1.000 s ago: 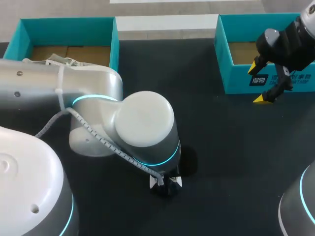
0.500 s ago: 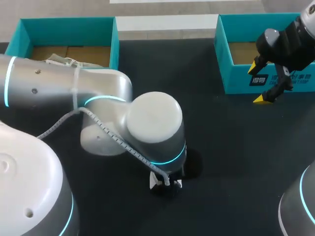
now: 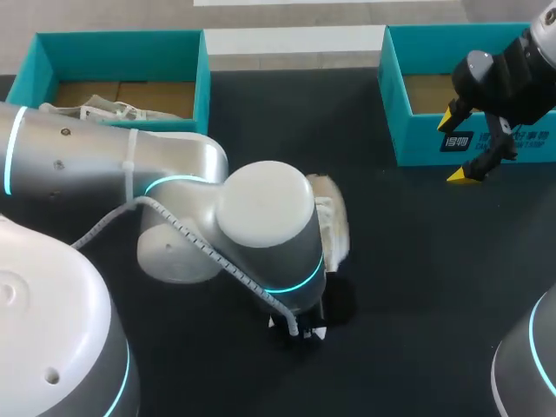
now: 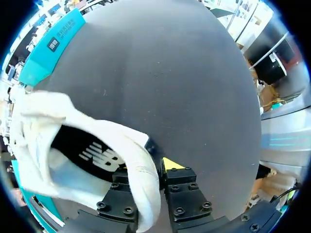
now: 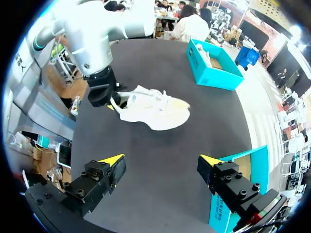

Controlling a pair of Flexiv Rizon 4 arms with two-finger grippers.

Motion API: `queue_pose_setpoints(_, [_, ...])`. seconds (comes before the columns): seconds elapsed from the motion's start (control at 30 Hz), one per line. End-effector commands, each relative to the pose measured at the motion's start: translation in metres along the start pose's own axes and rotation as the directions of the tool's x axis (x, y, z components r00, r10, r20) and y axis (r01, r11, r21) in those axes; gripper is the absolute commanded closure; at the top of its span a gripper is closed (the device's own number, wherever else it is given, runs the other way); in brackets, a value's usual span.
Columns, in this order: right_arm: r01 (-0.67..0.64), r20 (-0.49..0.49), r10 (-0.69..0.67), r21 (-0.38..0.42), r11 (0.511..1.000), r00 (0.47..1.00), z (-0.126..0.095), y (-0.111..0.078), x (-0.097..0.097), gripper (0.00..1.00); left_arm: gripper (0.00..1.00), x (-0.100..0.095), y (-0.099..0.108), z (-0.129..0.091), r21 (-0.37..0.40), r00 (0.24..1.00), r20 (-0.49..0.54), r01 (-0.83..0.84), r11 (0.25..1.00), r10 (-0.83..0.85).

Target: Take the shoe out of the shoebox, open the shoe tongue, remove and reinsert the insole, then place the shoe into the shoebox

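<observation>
Left hand (image 4: 150, 167) clamps white shoe (image 4: 121, 141) heel | right hand (image 5: 160, 160) wide | black table (image 5: 209, 131)

The dark desk (image 3: 417, 261) carries an open teal box (image 3: 201, 80) at its far left, another box (image 3: 393, 104) far right, and a white shoe (image 3: 335, 224) near the middle.

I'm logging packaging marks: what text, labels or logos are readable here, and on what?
The right shoebox, front wall: dark patch with white characters and a printed line, too small to read.
A teal box wall in the left wrist view: similar patch and line, blurred.
The insole inside the shoe: white logo mark, no legible words.
No numbers.
</observation>
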State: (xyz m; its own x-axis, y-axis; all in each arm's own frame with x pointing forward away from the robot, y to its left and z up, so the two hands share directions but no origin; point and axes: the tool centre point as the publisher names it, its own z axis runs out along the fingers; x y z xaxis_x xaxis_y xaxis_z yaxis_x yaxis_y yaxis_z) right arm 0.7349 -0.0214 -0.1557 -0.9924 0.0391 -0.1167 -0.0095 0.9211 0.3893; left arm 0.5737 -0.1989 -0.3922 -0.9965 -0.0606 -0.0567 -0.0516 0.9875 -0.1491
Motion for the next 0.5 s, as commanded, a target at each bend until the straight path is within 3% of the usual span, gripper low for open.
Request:
queue_pose_setpoints(0.03, [-0.001,-0.004,0.001,0.004,1.000,1.000,0.001,0.001,-0.002,0.00,1.00,-0.001,0.006,-0.011,0.012,0.999,-0.022,0.025,1.000,-0.025])
queue_pose_setpoints(0.3, [-0.001,-0.004,0.001,0.004,1.000,1.000,0.001,0.001,-0.002,0.00,1.00,-0.003,0.023,-0.066,-0.041,0.980,0.023,0.200,0.979,-0.199])
queue_pose_setpoints(0.5, [-0.001,-0.004,0.001,0.004,1.000,1.000,0.001,0.001,-0.002,0.00,1.00,-0.013,0.039,-0.103,-0.050,0.947,0.001,0.322,0.945,-0.323])
